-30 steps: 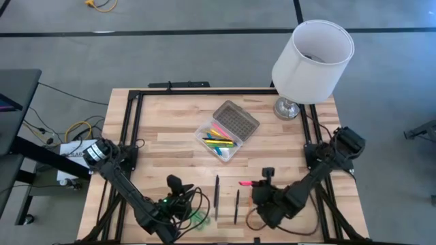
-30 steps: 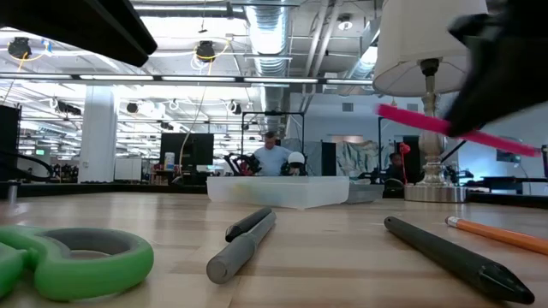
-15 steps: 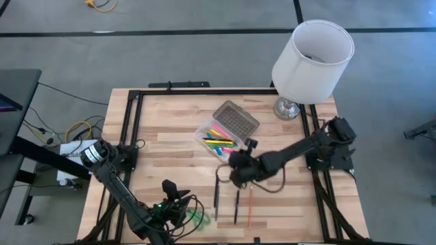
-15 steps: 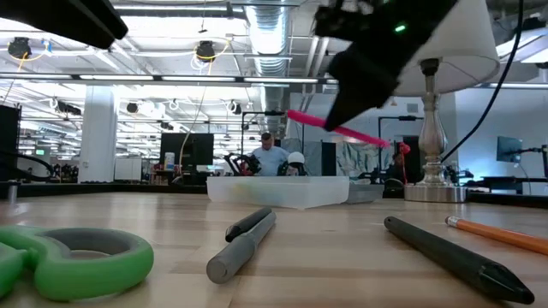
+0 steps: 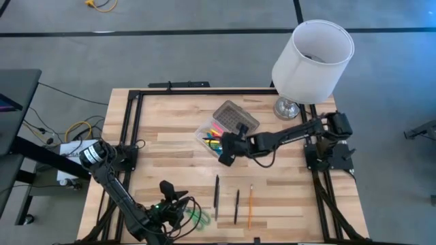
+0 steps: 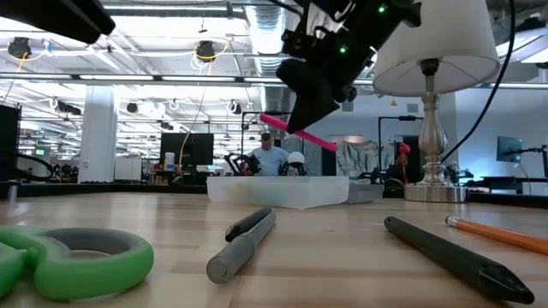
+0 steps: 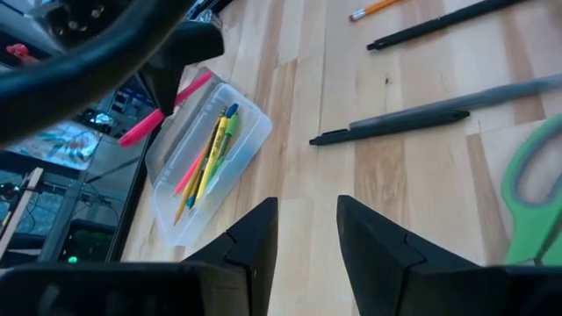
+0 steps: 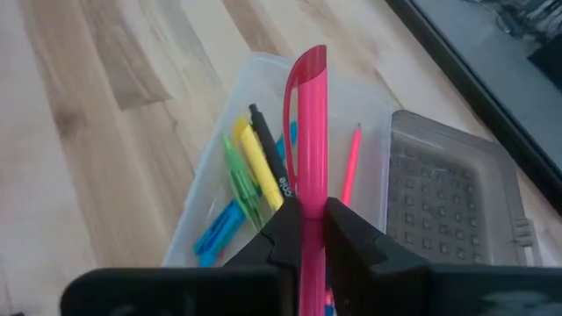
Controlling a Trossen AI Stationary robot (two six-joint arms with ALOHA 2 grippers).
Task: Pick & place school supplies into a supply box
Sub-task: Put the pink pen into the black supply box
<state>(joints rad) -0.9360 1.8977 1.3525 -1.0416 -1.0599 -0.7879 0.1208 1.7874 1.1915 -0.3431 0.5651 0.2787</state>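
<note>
**Pink marker held over the supply box; loose items on the bench**

- Right gripper (image 5: 227, 151): jaws closed on a pink marker (image 8: 304, 167), which sticks out past the fingertips. In the high view it sits at the 5 o'clock end of the supply box (image 5: 216, 145). In the low view the marker (image 6: 297, 133) hangs tilted, clear above the box (image 6: 278, 190), not touching it.
- Supply box: clear case, open, its grey dotted lid (image 8: 443, 202) folded back at the 1 o'clock side. Inside lie a yellow marker (image 8: 253, 164), a green pen (image 8: 234, 167), a blue pen (image 8: 215, 232), a thin pink pencil (image 8: 350, 167) and a black-tipped pen (image 8: 269, 168).
- Left gripper (image 5: 172, 209): at the bench's near edge, about 7 o'clock from the box; jaws a little apart, holding nothing, as the left wrist view shows.
- Green-handled scissors (image 5: 198, 218): flat on the bench, just beside the left gripper at its 3 o'clock.
- Grey pen (image 5: 216, 196) and black pen lying against each other, another black pen and orange pencil (image 5: 249, 205) lying apart: at 6 o'clock of the box, well clear of it.
- White lampshade (image 5: 313, 60) on a metal base (image 5: 288, 108): far right corner of the bench (image 5: 163, 136), at 2 o'clock from the box.
</note>
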